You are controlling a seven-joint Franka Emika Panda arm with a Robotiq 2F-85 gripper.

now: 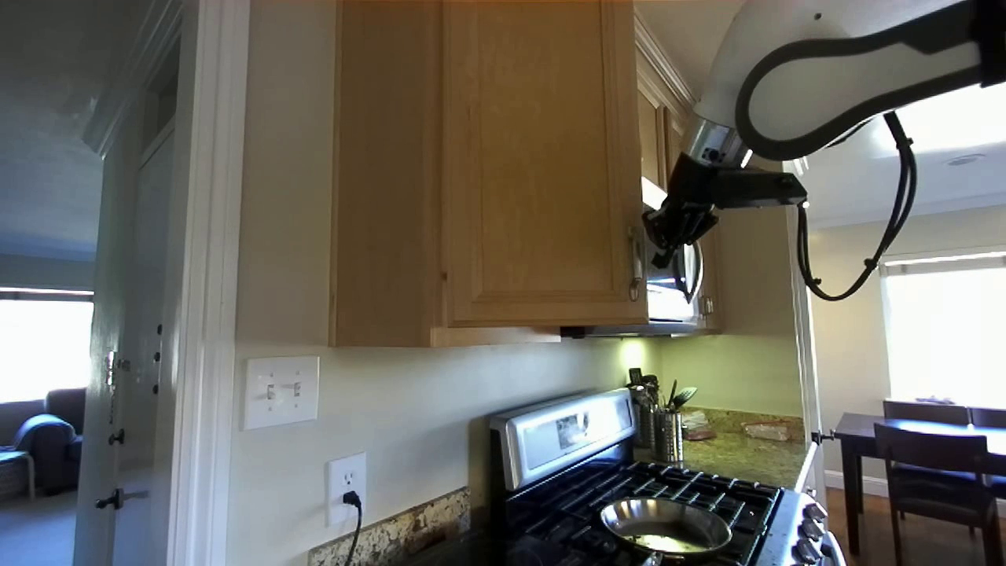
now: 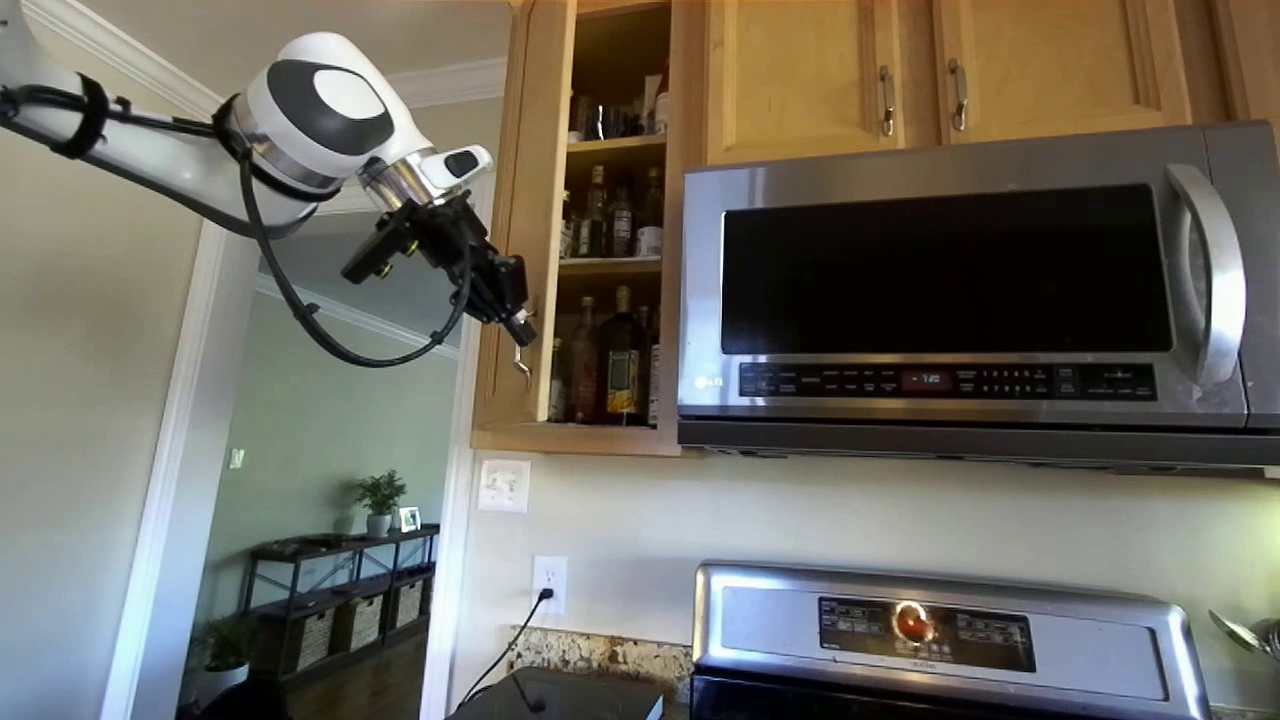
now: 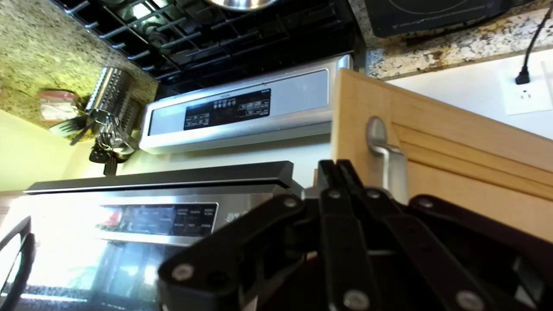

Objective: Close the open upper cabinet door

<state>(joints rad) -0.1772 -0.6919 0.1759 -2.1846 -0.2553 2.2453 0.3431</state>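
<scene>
The upper cabinet door is a tall honey-coloured wooden door with a recessed panel. It shows in both exterior views [image 1: 538,157] [image 2: 528,190] and in the wrist view [image 3: 479,160]. It stands partly open, with shelves of bottles visible behind it. Its silver bar handle [image 1: 636,263] is near the free edge; the handle also shows in the wrist view [image 3: 384,151]. My gripper [image 3: 336,164] has its fingers together with nothing between them. In both exterior views the gripper [image 1: 666,253] [image 2: 520,328] is beside the handle at the door's free edge. I cannot tell whether it touches the door.
A stainless microwave [image 2: 940,290] is mounted beside the cabinet, below shorter wooden doors [image 2: 800,80]. A stove [image 1: 574,432] with a metal pan [image 1: 666,525] stands below. Utensil holders [image 1: 670,436] stand on the counter past the stove.
</scene>
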